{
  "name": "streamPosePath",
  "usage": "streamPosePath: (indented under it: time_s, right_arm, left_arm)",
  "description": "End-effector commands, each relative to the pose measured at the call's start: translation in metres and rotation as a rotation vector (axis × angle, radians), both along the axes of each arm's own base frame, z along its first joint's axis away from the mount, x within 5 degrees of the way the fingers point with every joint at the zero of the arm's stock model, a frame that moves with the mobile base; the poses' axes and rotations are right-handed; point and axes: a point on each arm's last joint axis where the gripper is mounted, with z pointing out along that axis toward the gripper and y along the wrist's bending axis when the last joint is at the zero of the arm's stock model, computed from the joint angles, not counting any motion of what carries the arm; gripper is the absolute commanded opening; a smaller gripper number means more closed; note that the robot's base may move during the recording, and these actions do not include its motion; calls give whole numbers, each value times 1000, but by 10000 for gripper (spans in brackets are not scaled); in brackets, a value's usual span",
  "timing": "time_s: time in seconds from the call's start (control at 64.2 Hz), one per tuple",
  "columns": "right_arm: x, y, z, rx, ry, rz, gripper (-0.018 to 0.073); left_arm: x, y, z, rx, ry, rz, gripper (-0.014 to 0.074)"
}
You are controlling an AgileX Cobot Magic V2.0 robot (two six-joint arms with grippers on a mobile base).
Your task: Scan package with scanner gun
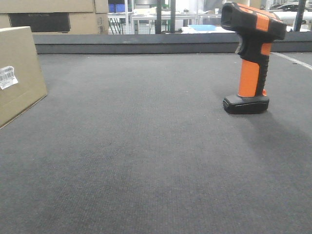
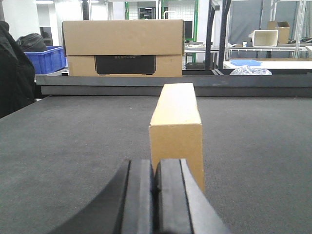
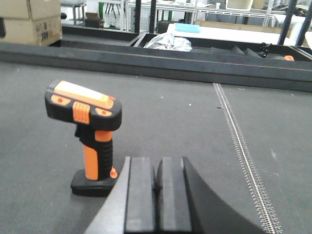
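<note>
At far left of the grey tabletop [image 1: 146,161] stands the package [image 1: 19,73], its white label [image 1: 8,77] facing right, with the left gripper [image 2: 156,195] pressed closed and empty just short of it. Well apart to the right, the scanner gun [image 1: 252,58] stands upright on its base, untouched. The right gripper [image 3: 157,195], also closed, sits near it, so the pickup seems not yet begun: that gripper would need to open and take the orange handle.
</note>
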Motion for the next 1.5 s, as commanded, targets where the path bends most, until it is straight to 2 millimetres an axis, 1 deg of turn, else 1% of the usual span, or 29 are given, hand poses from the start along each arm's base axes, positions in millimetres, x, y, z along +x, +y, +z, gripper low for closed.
streamPosePath:
  time_s: [0.0,0.047,0.14,0.187,0.358,0.467,0.561,0.639,0.717,0.748,1.48]
  right_arm:
    - [0,-3,1,26,-33,-35,-154]
    - [-1,-4,0,45,-34,-54,-154]
    - [-7,-7,-6,29,-55,-87,-154]
    - [-11,-8,-12,27,-65,-105,-154]
    - [-20,-10,-45,27,-95,-139,-154]
    - [-23,-11,-73,27,-89,-141,-154]
    - [-26,-10,-86,28,-108,-142,-154]
    - [-24,-11,-96,27,-79,-143,-154]
    - [-24,-11,-93,28,-109,-145,-154]
    - [-24,-11,-95,27,-85,-143,-154]
    - [-24,-11,-95,28,-87,-143,-154]
  left_arm:
    - [-1,0,2,-9,-24,0,-111]
    - [-1,0,2,-9,-24,0,-111]
    - [-1,0,2,-9,-24,0,-111]
    - [-1,0,2,-9,-24,0,-111]
    - [-1,0,2,-9,-24,0,-111]
    - [-1,0,2,-9,-24,0,-111]
    - [-1,0,2,-9,-24,0,-111]
    - [-1,0,2,-9,-24,0,-111]
    - [-1,0,2,-9,-24,0,-111]
    - [-1,0,2,-9,-24,0,-111]
    - [-1,0,2,-9,-24,0,-111]
